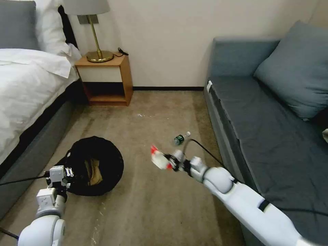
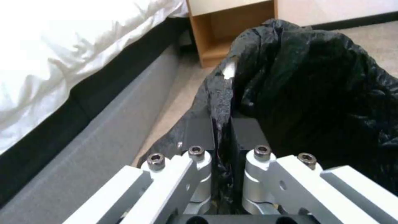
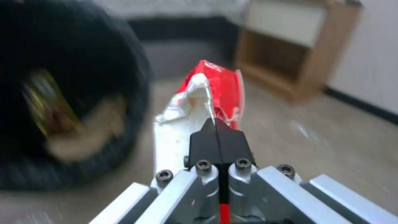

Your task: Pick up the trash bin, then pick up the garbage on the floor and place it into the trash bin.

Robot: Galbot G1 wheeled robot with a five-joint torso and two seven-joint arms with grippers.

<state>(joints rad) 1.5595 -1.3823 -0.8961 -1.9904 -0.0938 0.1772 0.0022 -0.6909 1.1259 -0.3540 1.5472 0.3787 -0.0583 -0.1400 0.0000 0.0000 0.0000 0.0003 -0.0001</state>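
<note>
The left pincer (image 2: 222, 137) is clamping a fold of the black liner at the rim of the trash bin (image 1: 94, 164), its pads pressed together on the plastic, with the bin's mouth opening just ahead of the fingertips and tipped toward the middle of the carpet (image 1: 150, 205). The right pincer (image 3: 217, 133) is gripping a red-and-white packet (image 3: 199, 99) by its lower edge, fingers fully closed on it, so that the packet is projecting beyond the tips. In the head view, this packet (image 1: 159, 159) is hanging in the air, well apart from the bin, which lies off to the side of the right pincer (image 1: 171, 163). A yellow-brown wrapper and a tan paper bag (image 1: 94, 172) are lying inside the liner. A small green bottle (image 1: 180, 138) is resting on the carpet just beyond the right pincer.

The step in hand appears to be carrying the packet to the bin. Doing it well probably means bringing the right pincer well over the open mouth before the fingers are parted, since the light packet may flutter, while the left pincer is holding the rim steady.
</note>
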